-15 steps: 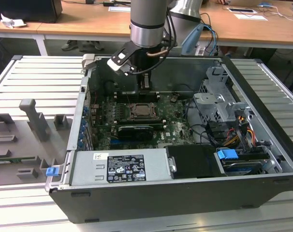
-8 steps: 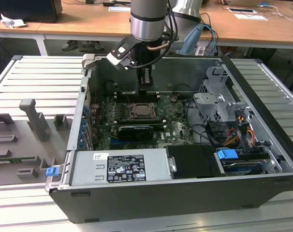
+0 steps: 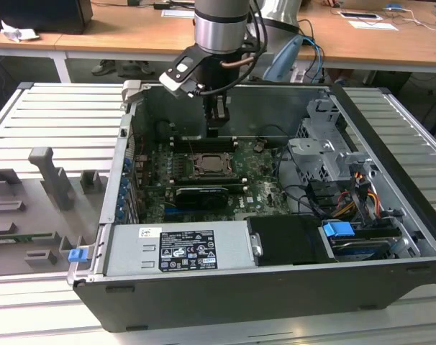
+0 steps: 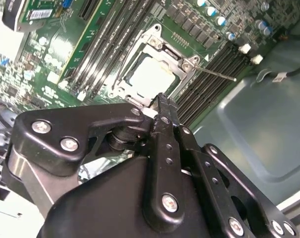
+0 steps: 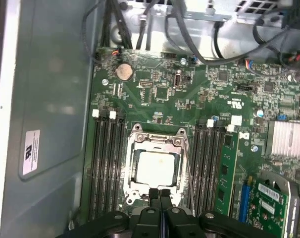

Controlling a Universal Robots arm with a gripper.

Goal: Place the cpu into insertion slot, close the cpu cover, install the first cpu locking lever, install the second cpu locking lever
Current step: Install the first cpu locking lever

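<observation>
The cpu (image 5: 155, 167), a pale square chip, lies flat in the insertion slot (image 5: 128, 171) on the green board. The silvery cpu cover (image 5: 157, 139) is folded down as a frame around it, and the slot's pin field is hidden. In the second wrist view the cpu (image 4: 150, 74) shows again, with a thin locking lever (image 4: 218, 75) jutting out over the memory slots. My gripper (image 5: 160, 194) is shut with nothing between its black fingers, its tips just off the socket's edge. In the exterior view the gripper (image 3: 217, 129) hangs above the board, just behind the socket (image 3: 211, 165).
Black memory slots (image 5: 105, 168) flank the socket on both sides. A long black card (image 3: 200, 195), a grey power supply (image 3: 178, 248) and a drive cage (image 3: 326, 154) with cables fill the open case. A grey fixture tray (image 3: 38, 201) lies at the exterior view's left.
</observation>
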